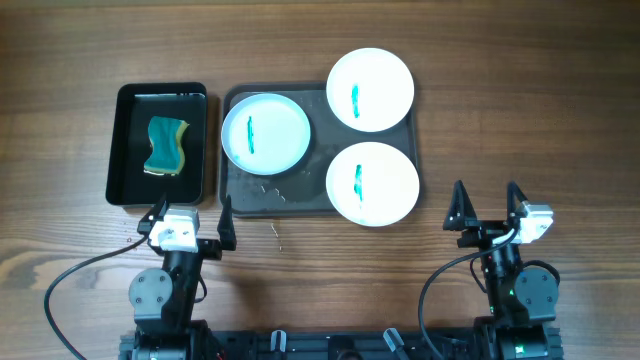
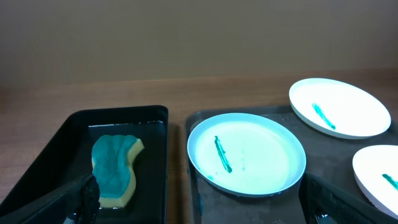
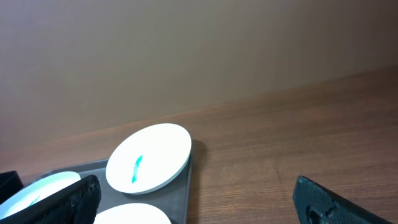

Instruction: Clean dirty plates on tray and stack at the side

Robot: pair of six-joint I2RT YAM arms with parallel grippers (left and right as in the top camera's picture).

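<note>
Three white plates, each with a teal smear, lie on a dark grey tray (image 1: 300,195): one at the left (image 1: 265,133), one at the back right (image 1: 370,88), one at the front right (image 1: 372,183). A teal and yellow sponge (image 1: 167,146) lies in a black bin (image 1: 128,192) left of the tray. My left gripper (image 1: 190,216) is open and empty, near the table's front, below the bin. My right gripper (image 1: 487,207) is open and empty, right of the tray. The left wrist view shows the sponge (image 2: 115,168) and left plate (image 2: 247,152). The right wrist view shows the back right plate (image 3: 149,157).
Small white crumbs or droplets lie on the tray's front part and on the wood (image 1: 276,232) just before it. Bare wooden table lies right of the tray (image 1: 530,120) and left of the bin.
</note>
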